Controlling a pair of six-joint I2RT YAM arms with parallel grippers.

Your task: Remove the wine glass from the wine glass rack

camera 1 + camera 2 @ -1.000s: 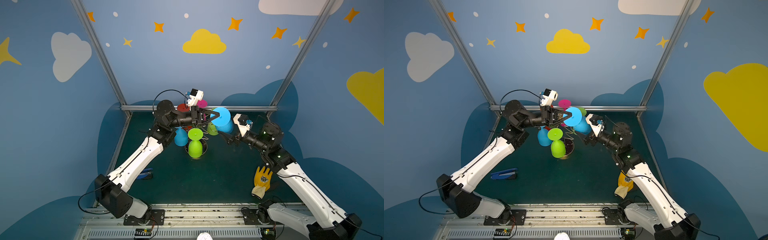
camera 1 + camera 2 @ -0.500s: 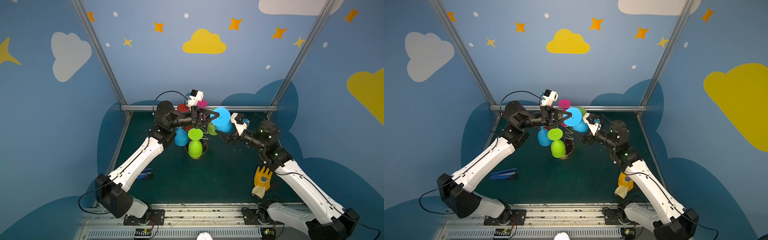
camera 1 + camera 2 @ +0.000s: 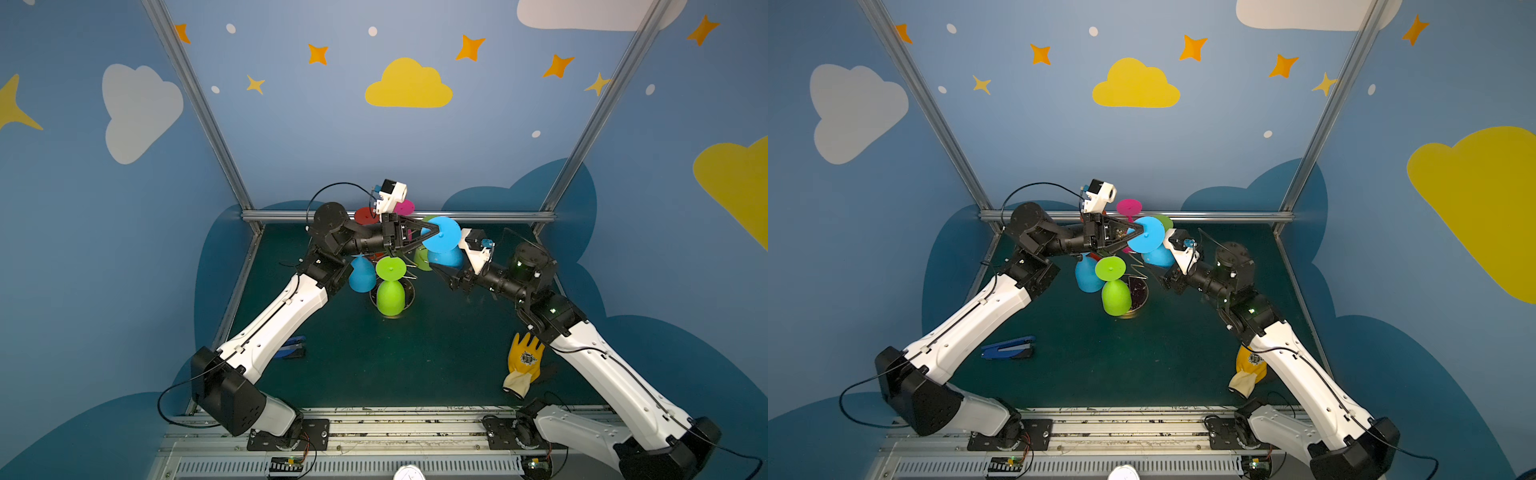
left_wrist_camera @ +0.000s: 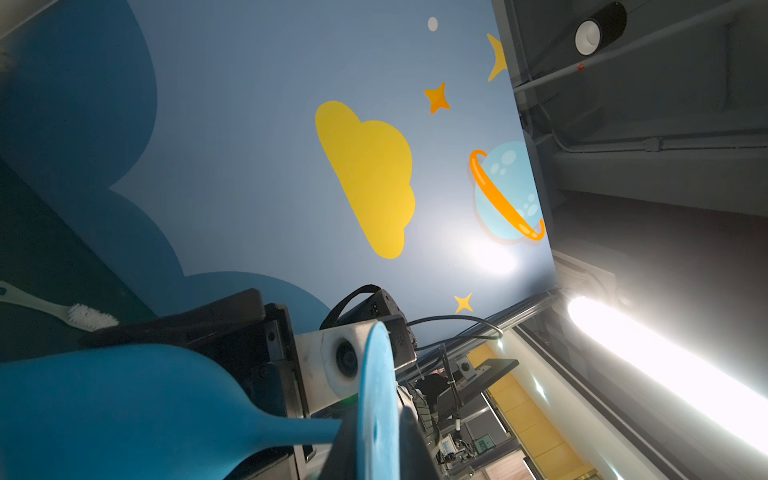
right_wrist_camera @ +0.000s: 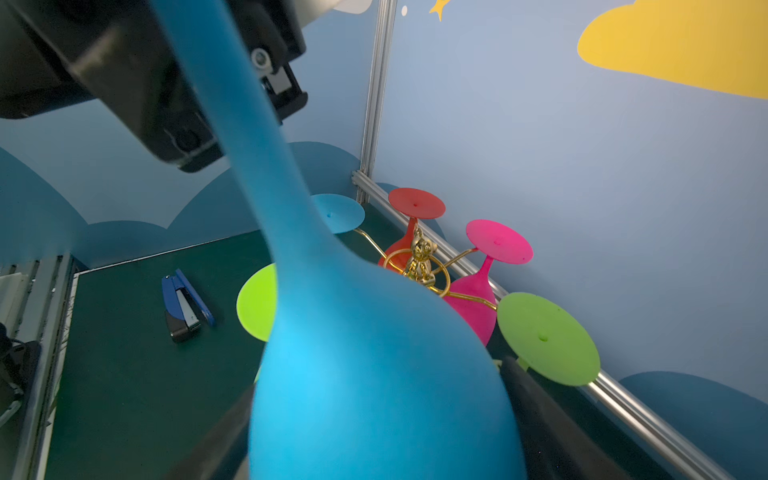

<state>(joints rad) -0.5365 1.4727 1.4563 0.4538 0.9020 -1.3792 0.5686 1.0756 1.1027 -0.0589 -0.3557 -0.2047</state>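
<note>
The jaws of the left gripper [image 3: 432,235] taper to a point at the round foot of the matte sky-blue wine glass [image 3: 444,248], by the join with the stem; whether they pinch it or stand slack cannot be told. The jaws of the right gripper [image 5: 379,373] are spread wide, one black finger on each side of the glass's bowl, and contact cannot be made out. Between the two arms the glass hangs tilted, foot uppermost, above the dark green desk [image 3: 415,357] and just beside the top of the thin gold wire wine glass rack [image 3: 1139,291], on the right arm's side. The rack stands toward the back of the desk on a round dark mirrored base, and five more glasses hang upside down from its looped arms: a lime green one [image 3: 390,293] nearest the front, a light blue one [image 3: 361,276], a red one [image 5: 415,203], a magenta one [image 5: 498,243] and a second lime green one [image 5: 548,338]. A yellow work glove [image 3: 525,359] lies near the right arm, a blue stapler [image 3: 1009,348] near the left arm, and a white-bristled brush [image 4: 89,316] lies on the desk in the left wrist view. A small gold bear figure [image 5: 419,257] sits at the rack's top.
</note>
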